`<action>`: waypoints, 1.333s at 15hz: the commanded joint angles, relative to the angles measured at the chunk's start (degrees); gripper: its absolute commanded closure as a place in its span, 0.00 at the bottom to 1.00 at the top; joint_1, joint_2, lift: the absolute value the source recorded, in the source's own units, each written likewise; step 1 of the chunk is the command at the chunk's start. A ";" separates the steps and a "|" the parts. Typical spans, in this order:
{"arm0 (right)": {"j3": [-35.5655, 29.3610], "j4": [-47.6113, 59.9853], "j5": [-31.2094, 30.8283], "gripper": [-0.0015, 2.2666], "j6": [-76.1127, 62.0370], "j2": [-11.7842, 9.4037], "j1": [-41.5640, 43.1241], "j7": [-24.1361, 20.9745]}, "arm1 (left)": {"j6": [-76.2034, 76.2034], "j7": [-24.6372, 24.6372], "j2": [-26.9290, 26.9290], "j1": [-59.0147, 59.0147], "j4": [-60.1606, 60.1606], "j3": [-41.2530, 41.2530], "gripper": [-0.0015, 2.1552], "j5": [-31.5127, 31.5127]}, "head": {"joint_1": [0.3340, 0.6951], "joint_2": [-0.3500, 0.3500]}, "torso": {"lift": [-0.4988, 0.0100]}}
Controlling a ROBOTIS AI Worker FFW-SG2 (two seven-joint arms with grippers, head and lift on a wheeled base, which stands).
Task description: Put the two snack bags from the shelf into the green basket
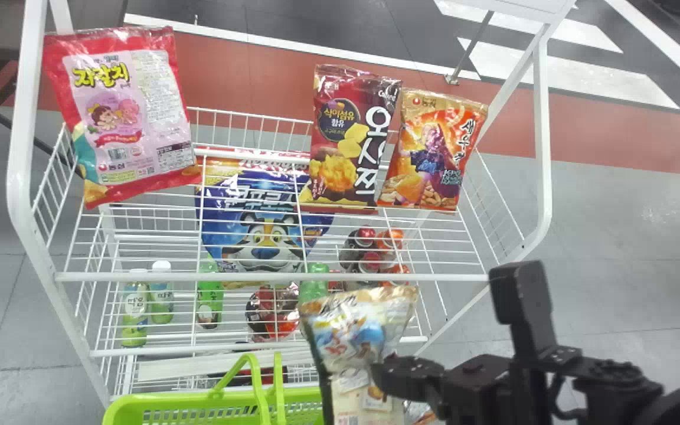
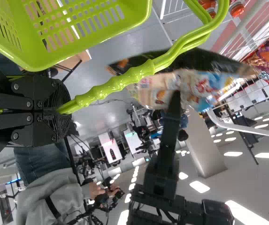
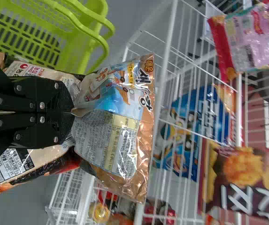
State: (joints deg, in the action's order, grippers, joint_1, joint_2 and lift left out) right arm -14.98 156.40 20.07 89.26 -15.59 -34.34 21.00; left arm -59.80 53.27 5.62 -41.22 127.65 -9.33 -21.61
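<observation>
Head view: A snack bag (image 1: 358,348) is hanging upright in front of the shelf (image 1: 269,276), just beside the basket (image 1: 198,398) on the robot's right. The right gripper (image 3: 71,112) is clenching the bag partway along its length, creasing the film; paler packaging (image 3: 35,154) is showing behind the fingers, possibly a second bag, though the overlap is leaving that uncertain. Placing it well is calling for a move toward the robot's left, high enough to be clearing the rim, then lowering past the raised handle (image 2: 120,84) without snagging. Release is best waiting until the bag's lower end is inside the basket; a firmer squeeze is risking crushed contents. The right arm (image 1: 600,378) is lying across the head view's lower right, its gripper pointing toward the robot's left. The left gripper (image 2: 61,110) is grasping the handle, steadying the basket.
</observation>
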 commanded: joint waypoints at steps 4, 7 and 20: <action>14.63 -0.83 -12.15 0.99 0.82 -4.80 -0.29 -0.17 | 0.95 0.52 0.00 -0.35 0.06 0.36 0.98 -0.01 | 1.00 0.00 | 0.97; 22.54 -2.24 -15.23 0.99 0.82 -5.94 0.41 -0.17 | 1.31 0.52 -0.09 -0.35 -0.03 0.19 0.98 -0.01 | 1.00 0.00 | 0.97; 30.89 -11.20 -18.40 0.00 0.82 -5.77 4.98 0.79 | 1.13 0.52 0.00 -1.05 1.11 0.10 0.98 -0.01 | 1.00 0.00 | 0.97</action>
State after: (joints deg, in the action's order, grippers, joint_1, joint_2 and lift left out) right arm 16.70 144.73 1.27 89.26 -21.34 -29.61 21.59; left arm -58.53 53.79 5.63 -42.33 128.67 -9.20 -21.62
